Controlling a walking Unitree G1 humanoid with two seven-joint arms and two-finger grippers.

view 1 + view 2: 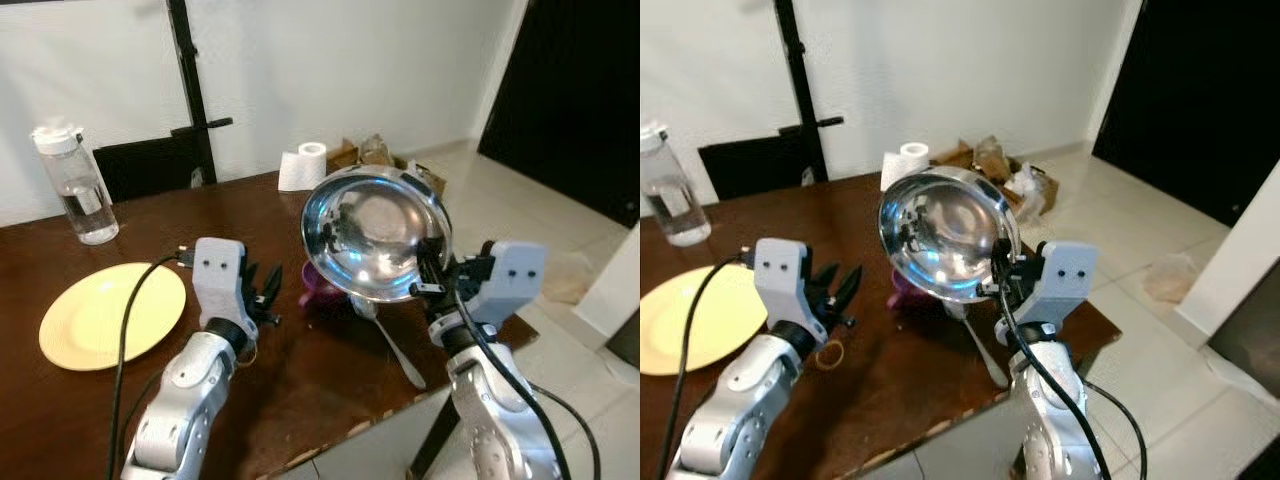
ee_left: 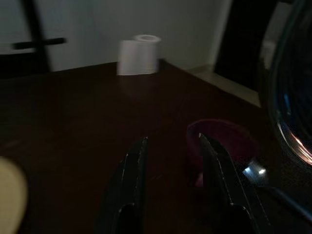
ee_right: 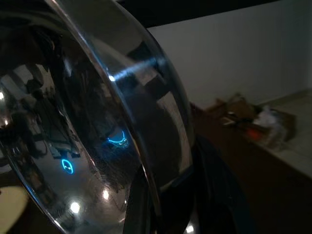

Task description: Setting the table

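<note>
Item: polished round stainless-steel bowl [image 1: 378, 232], held in the air above the near right part of the dark brown wooden tabletop [image 1: 150, 205], tipped so that its hollow faces the camera.
Handling: judged stiff and fairly light, thin-walled, with a slick mirror surface; it could pivot or slip when pinched at a single spot. The rim is the only practical place to take hold.
Right gripper [image 1: 432, 280]: fingers pinched on the bowl's lower right rim, one inside the wall and one outside; in the right wrist view the rim curves down between the fingers.
Left gripper [image 1: 266, 291]: fingers slightly spread and holding nothing, low over the tabletop, left of the bowl and apart from it.
Beneath the bowl: small magenta plastic cup [image 1: 317, 281], partly hidden by the bowl; steel spoon [image 1: 390, 337] lying on the tabletop, handle towards the near edge.
Other stock: pale yellow round plate [image 1: 112, 314] on the left, well apart from the bowl; clear water bottle with a white cap [image 1: 77, 187] at the far left; white paper roll [image 1: 303, 167] at the far edge.
Caution: lowering the bowl calls for bare tabletop, away from cup and spoon.
</note>
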